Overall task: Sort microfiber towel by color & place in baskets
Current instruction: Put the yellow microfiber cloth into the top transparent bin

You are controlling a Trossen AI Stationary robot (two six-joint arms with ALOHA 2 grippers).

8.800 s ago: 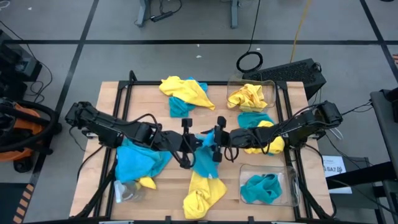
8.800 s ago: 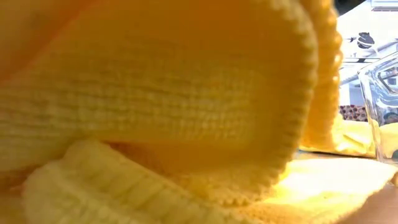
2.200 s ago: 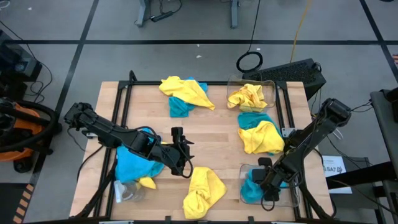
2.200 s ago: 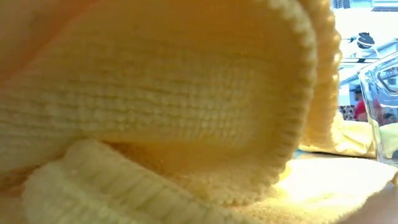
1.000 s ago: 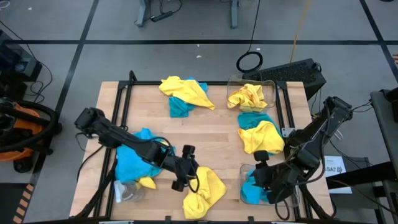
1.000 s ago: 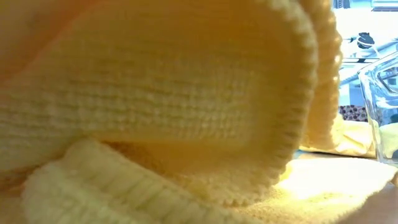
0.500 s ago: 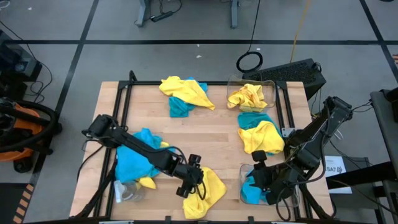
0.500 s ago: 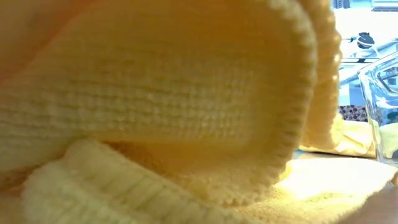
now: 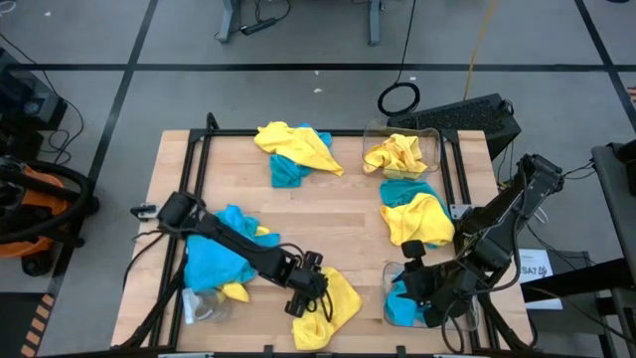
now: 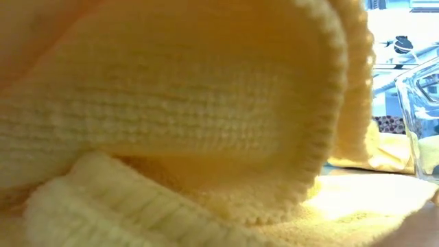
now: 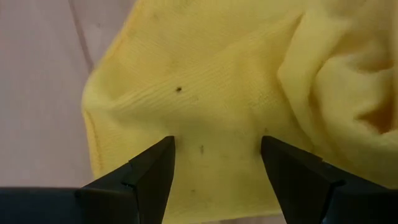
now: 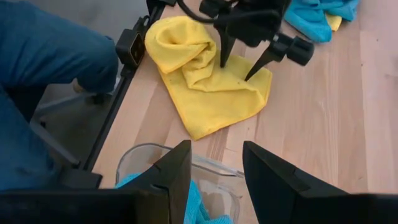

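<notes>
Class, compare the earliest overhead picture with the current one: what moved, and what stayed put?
The left claw swung from the table's middle to the near yellow towel, open over it. The right claw carried a turquoise towel into the near basket and released it. The other towels stayed put.

Knitted matt yellow cloth towel [image 11: 217, 106], smooth pale wood table [image 9: 338, 214]
</notes>
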